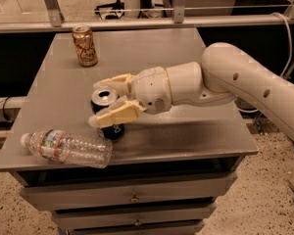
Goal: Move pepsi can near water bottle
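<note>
The pepsi can (112,130), dark blue with a silver top, stands upright near the front left of the grey table (152,53). My gripper (94,104) reaches in from the right and is open around the can, one cream finger (112,81) behind it and the other (116,114) across its front. The water bottle (68,148), clear with a white cap and a red-and-white label, lies on its side at the table's front left edge. The can's base is just behind the bottle's bottom end, very close to it.
A gold-brown can (85,45) stands at the table's back left. The table is a drawer cabinet with drawers (132,198) below. A metal rail (137,22) and glass partition run behind it. My white arm (245,80) spans the right side.
</note>
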`<state>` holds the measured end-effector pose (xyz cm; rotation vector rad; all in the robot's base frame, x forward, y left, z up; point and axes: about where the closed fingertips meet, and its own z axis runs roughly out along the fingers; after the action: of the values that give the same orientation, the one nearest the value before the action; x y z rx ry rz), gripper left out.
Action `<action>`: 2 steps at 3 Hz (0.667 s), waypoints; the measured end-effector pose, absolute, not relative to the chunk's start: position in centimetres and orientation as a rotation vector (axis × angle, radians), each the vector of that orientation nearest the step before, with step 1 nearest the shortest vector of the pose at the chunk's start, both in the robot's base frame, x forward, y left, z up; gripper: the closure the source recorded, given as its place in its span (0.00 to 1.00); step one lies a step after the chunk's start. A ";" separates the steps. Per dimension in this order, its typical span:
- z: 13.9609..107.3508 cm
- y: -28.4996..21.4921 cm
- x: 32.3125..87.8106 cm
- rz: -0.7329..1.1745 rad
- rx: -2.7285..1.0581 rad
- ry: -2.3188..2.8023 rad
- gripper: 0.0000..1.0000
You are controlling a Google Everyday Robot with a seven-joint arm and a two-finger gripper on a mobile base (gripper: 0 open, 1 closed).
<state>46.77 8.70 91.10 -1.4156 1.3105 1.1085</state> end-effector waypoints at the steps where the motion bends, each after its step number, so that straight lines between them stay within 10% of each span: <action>1: 91.2 8.3 47.0 1.092 -1.412 1.314 0.00; 2: 92.2 6.0 48.1 0.993 -1.418 1.321 0.00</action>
<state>48.10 5.98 92.25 -1.4182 1.3210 0.9930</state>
